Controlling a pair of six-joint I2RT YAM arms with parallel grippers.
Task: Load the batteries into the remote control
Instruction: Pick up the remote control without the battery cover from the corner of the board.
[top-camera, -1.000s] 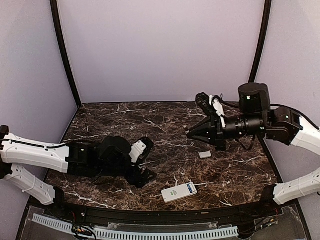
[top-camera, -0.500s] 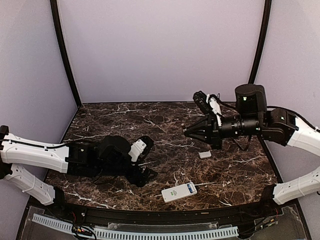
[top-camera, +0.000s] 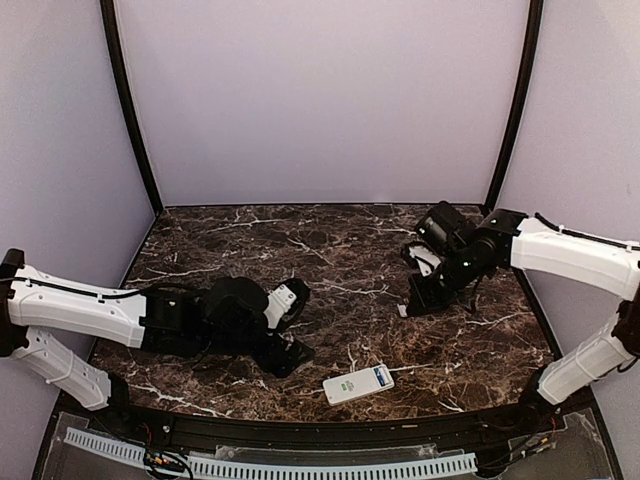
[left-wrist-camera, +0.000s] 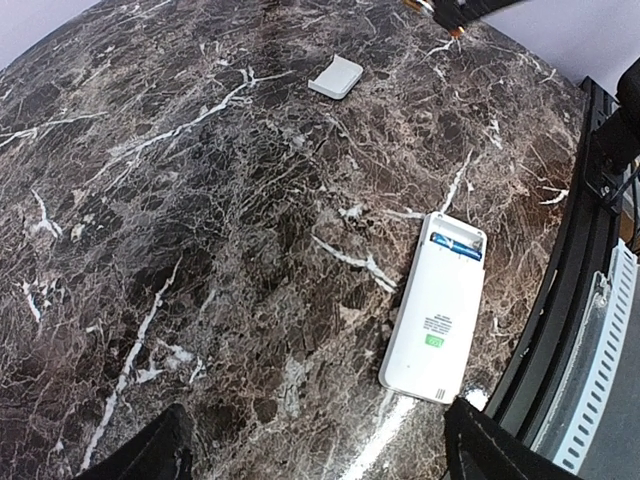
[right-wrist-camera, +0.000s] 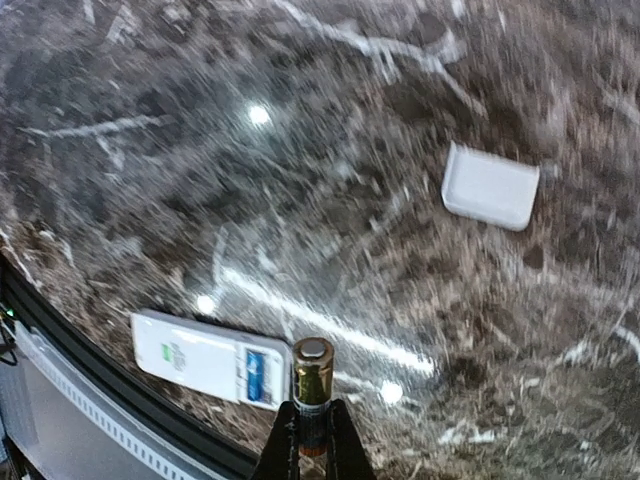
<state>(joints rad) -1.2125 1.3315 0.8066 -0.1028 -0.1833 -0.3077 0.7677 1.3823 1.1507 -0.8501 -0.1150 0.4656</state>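
1. Near the bottom centre of the top view, the remote control (top-camera: 358, 384) lies back-up by the table's (top-camera: 220, 235) near edge. Its compartment is uncovered, with one blue battery (left-wrist-camera: 455, 243) already seated.
2. At right, the right gripper (right-wrist-camera: 312, 445) pinches a second battery (right-wrist-camera: 312, 378) end-up, near the cover plate (right-wrist-camera: 490, 187).
3. Lower left, the left gripper (left-wrist-camera: 315, 455) gapes wide, holding nothing.
4. Remaining, I judge: seat this battery, perhaps refit the cover.
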